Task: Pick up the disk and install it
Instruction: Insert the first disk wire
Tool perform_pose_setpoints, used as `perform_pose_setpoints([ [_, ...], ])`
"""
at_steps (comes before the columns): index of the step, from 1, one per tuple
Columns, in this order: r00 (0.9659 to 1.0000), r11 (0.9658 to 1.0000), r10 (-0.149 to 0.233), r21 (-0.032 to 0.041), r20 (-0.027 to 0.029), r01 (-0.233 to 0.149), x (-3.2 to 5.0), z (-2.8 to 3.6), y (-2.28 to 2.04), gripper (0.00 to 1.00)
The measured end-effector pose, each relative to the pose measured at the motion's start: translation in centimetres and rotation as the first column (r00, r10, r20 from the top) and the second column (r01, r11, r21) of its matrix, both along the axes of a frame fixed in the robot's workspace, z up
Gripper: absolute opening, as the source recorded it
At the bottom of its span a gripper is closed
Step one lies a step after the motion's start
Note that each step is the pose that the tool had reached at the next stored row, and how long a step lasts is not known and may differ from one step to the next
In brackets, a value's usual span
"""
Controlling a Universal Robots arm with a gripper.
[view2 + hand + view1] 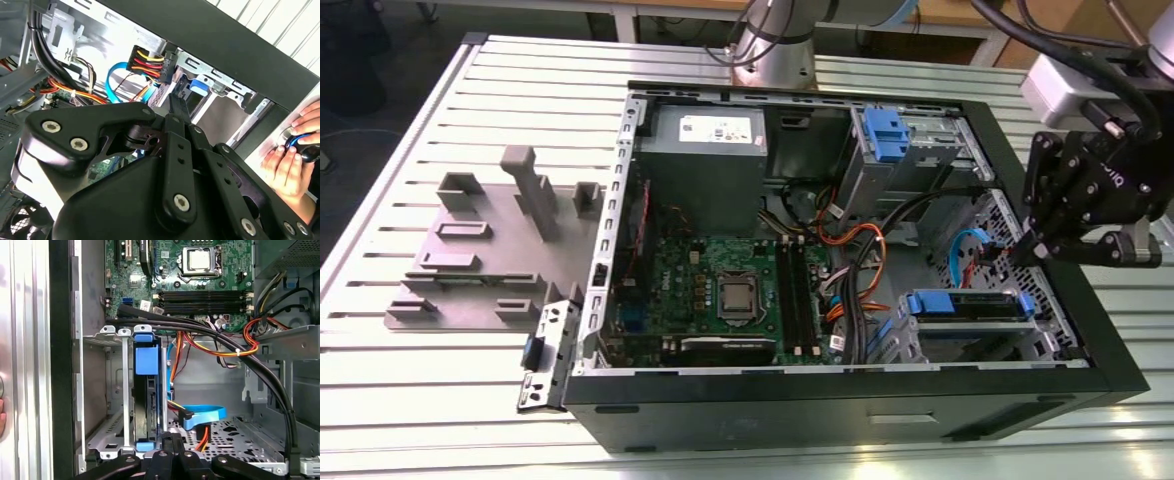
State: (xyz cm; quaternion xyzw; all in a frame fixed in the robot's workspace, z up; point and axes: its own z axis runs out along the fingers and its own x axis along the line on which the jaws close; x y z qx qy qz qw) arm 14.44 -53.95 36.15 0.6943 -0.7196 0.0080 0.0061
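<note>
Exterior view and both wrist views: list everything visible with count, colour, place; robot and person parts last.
slatted metal table: one, white, bearing everything
open metal computer case: one, black, on the table
silver hard disk in a blue plastic carrier: one, on edge in the case's drive cage
green motherboard: one, case floor
grey power supply box: one, inside case beside motherboard
moulded fixture plate: one, grey, exterior view's left of case
hand: one, black, shut, beside the disk
person's hand: at least one, outside the case wall
</note>
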Motion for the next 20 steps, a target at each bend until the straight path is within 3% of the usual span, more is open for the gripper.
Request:
perform_pose_setpoints([
  [4,1.0,1.0,0.0,-0.0052,-0.0004,0.0,0.11,0.18,0.38,0.11],
  [7,1.0,1.0,0.0,-0.0078,-0.0036,0.0,0.27,0.18,0.61,0.11],
  [11,1.0,0.9999,0.0,-0.0108,-0.008,0.0,0.49,0.18,0.71,0.11],
  [16,1.0,0.9999,0.0,-0.0109,-0.0086,0.0,0.51,0.18,0.72,0.11],
  [17,1.0,0.9999,0.0,-0.0117,-0.0085,0.0,0.51,0.17,0.73,0.18],
  [20,1.0,0.9998,0.001,-0.0196,-0.0086,-0.002,0.51,0.18,0.77,0.18],
])
